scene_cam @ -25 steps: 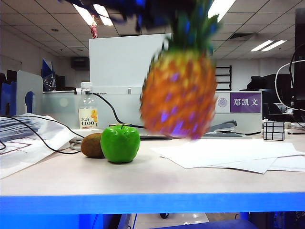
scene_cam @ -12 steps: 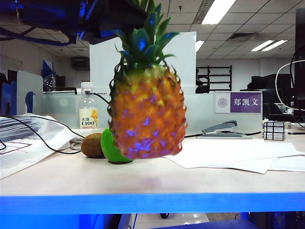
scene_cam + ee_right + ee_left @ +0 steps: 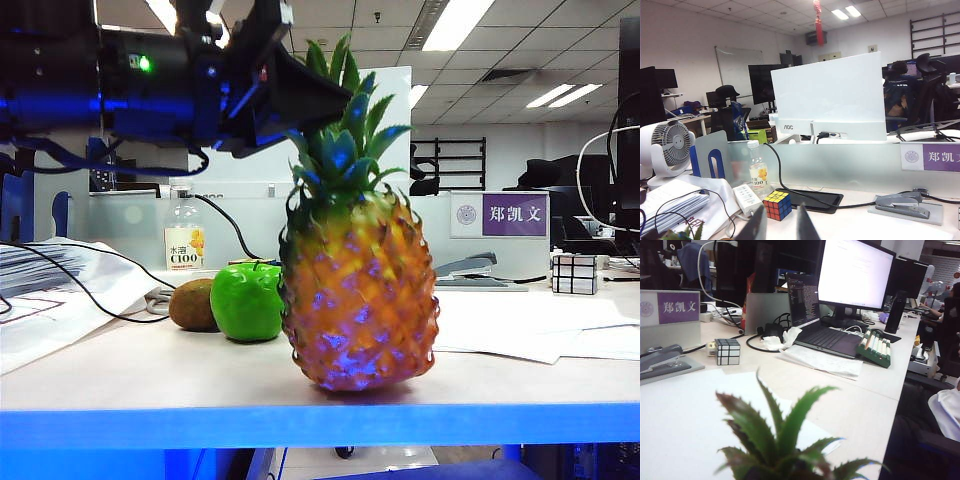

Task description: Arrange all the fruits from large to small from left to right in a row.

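**Exterior view: pineapple resting on the near table edge, right of the apple and kiwi**

Exterior view shows you the left claw point(image 3: 300, 95) coming in from the upper left and closed on the leafy crown of the pineapple point(image 3: 358, 290). The pineapple's base appears to touch the table point(image 3: 130, 375), close to the near edge, and it leans slightly. The apple point(image 3: 247, 301) sits just behind and to its left, partly hidden by it; the kiwi point(image 3: 194, 305) is left of the apple and touching or almost touching it.

As things lie, the row reads kiwi, apple, pineapple from left to right, which is the reverse of what you want. So treat this spot as a stopover at best. The pineapple has to end up left of both smaller fruits, and the open table left of the kiwi looks like the place for it.

If you let go here, make sure the fruit stands flat first; judging by the lean and the near edge, it could tip or roll off. Keep the grip low on the crown and lift straight up before you carry it sideways, so it clears the apple.

From the left wrist, only the crown's leaves point(image 3: 785, 440) show, right under the camera. The right claw point(image 3: 777, 225) is nearly closed, holding nothing, hovering at the far side of the table above the coloured cube point(image 3: 777, 205).
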Available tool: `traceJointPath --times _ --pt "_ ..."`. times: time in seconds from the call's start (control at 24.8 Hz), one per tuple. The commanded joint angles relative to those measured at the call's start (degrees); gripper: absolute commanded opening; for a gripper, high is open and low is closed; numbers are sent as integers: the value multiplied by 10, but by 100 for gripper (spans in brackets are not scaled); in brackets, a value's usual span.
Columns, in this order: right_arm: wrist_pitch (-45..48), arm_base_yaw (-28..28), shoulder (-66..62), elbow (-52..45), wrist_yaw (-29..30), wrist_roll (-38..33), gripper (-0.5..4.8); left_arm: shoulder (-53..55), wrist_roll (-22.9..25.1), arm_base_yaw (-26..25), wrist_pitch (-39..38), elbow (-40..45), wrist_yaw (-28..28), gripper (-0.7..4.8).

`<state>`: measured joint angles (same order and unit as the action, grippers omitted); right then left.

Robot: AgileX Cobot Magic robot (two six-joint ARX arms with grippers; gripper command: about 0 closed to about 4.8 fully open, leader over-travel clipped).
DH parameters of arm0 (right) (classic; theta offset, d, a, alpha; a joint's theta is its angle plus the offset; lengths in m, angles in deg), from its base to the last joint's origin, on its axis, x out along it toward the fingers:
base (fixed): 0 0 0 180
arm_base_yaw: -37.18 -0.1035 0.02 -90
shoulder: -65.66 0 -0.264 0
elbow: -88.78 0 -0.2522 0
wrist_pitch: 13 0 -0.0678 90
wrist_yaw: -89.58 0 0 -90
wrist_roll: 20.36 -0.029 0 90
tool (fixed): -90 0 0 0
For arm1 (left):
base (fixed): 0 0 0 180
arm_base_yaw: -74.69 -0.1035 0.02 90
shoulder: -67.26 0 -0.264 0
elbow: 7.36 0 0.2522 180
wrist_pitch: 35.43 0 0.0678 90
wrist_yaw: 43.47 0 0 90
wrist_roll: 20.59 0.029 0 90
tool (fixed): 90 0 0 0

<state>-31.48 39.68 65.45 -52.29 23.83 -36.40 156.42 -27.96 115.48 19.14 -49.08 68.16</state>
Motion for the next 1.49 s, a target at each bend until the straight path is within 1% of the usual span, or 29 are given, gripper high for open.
traceJointPath --times 0.04,0.12,0.24,0.32,0.4,0.48,0.52,0.6,0.69,0.73,0.81,0.93,1.01,1.05,1.13,1.17,1.25,1.29,1.37,1.41,1.49 --pt "4 0 1 2 3 0 85 5 1 0 31 -3 -2 -5" --pt "4 0 1 2 3 0 85 5 12 0 33 -3 -13 -5" --pt "2 0 1 2 3 0 86 5 16 0 19 -3 -15 -3" --pt "2 0 1 2 2 0 86 5 19 0 11 -3 -15 10" --pt "2 0 1 2 3 0 85 5 43 0 10 -3 -15 92" --pt "2 0 1 2 3 0 86 5 57 0 10 -3 -15 105" --pt "2 0 1 2 3 0 86 5 57 0 12 -3 -15 129" --pt "2 0 1 2 3 0 85 4 59 0 13 -3 -15 201" --pt "0 0 1 2 3 0 86 4 59 0 17 -3 -15 295" --pt "-2 0 1 2 3 0 85 4 59 0 18 -4 -15 333" --pt "-8 0 1 2 3 0 85 4 61 0 30 -6 -15 380" --pt "-15 0 1 2 3 -1 85 4 68 0 70 -7 -15 382" --pt "-15 0 1 2 4 -3 85 4 68 -1 116 -7 -15 382" --pt "-16 0 1 2 8 -3 85 4 68 -1 143 -7 -23 382" --pt "-18 0 1 2 16 -3 86 -8 70 -6 151 -16 -78 382" --pt "-20 0 1 2 16 -3 86 -13 70 -18 151 -24 -92 382" --pt "-23 0 1 2 16 -3 86 -18 66 -61 148 -40 -89 382" --pt "-24 0 1 2 16 -3 86 -20 64 -85 138 -45 -87 382" --pt "-23 -1 1 2 25 -5 86 -29 61 -143 83 -49 -61 382" --pt "-24 0 1 2 29 -5 86 -35 48 -177 37 -49 -36 382" --pt "-24 0 1 2 29 -4 86 -37 29 -224 -54 -49 19 382"
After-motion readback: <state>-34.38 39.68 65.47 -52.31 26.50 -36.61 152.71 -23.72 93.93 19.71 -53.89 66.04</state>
